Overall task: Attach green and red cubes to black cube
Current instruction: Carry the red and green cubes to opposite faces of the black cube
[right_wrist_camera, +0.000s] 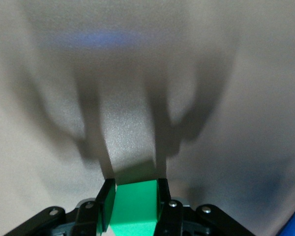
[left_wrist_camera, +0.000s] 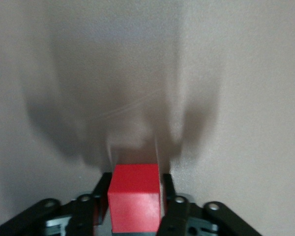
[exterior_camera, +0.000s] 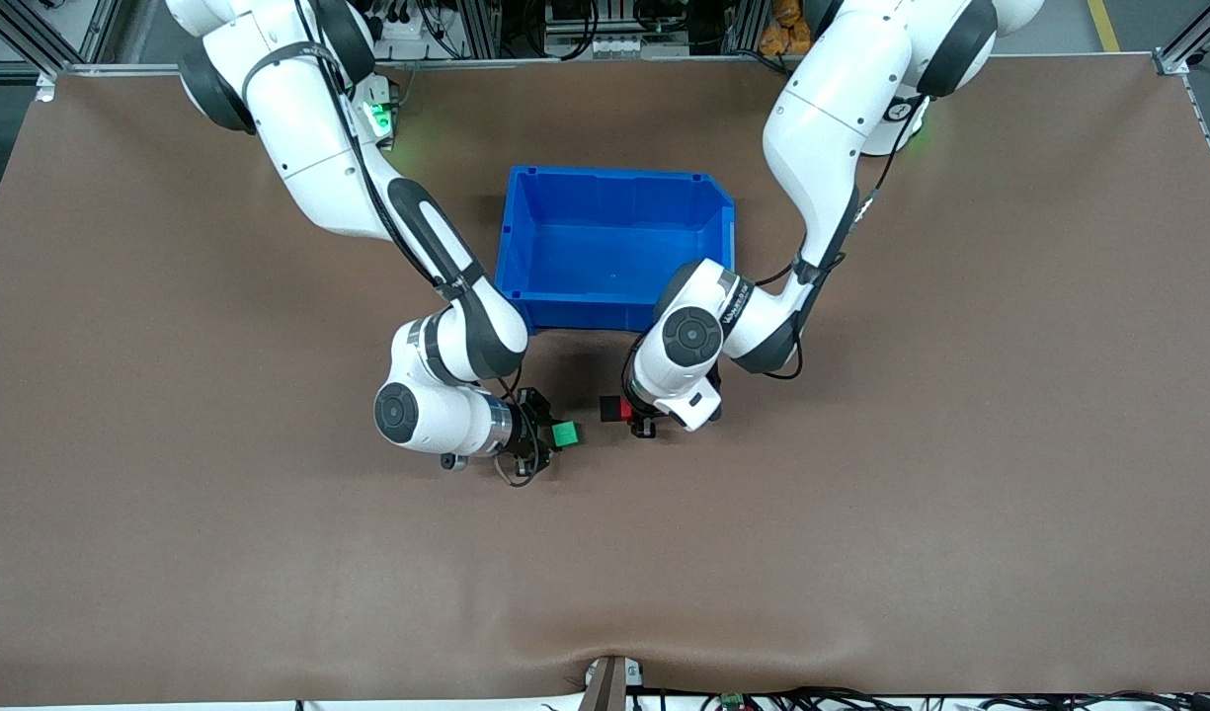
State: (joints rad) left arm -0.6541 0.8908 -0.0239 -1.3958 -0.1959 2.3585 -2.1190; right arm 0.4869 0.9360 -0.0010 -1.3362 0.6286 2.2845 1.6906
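Observation:
Beside the blue bin's near wall, my left gripper [exterior_camera: 629,415] reaches low over the table around the red cube [exterior_camera: 612,407]. In the left wrist view the red cube [left_wrist_camera: 135,201] sits between the fingers of the left gripper [left_wrist_camera: 136,179], with a thin pale gap along one finger [left_wrist_camera: 167,189], so the jaws stand slightly open. My right gripper [exterior_camera: 555,434] is shut on the green cube [exterior_camera: 565,434], a short way from the red one toward the right arm's end. The green cube [right_wrist_camera: 135,206] fills the right gripper [right_wrist_camera: 135,183]. The black cube is attached to the red cube.
An open blue bin [exterior_camera: 614,176] stands in the middle of the brown table, farther from the front camera than both cubes. Both arms reach down past the bin's two ends.

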